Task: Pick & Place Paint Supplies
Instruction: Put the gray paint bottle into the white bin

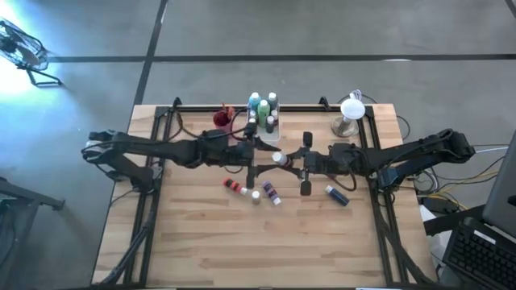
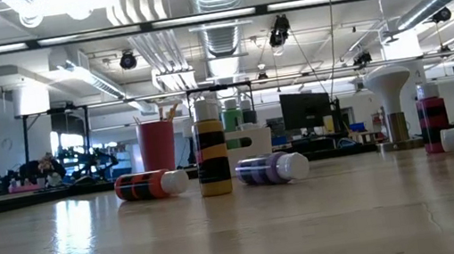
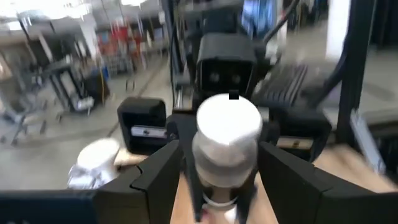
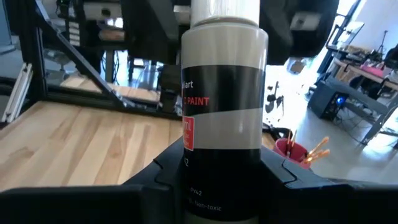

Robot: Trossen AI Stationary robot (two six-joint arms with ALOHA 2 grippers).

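**Grey bottle mid-handover**

Grey paint bottle (image 4: 221, 106), white-capped, hangs above table centre, pinched in my right gripper (image 1: 310, 167). My left gripper (image 1: 256, 155) stands spread around its cap, not yet clamped. I judge closing left, then releasing right, comes next. Counted below: four loose bottles (image 1: 267, 192); the tray (image 1: 275, 125) holds about six.
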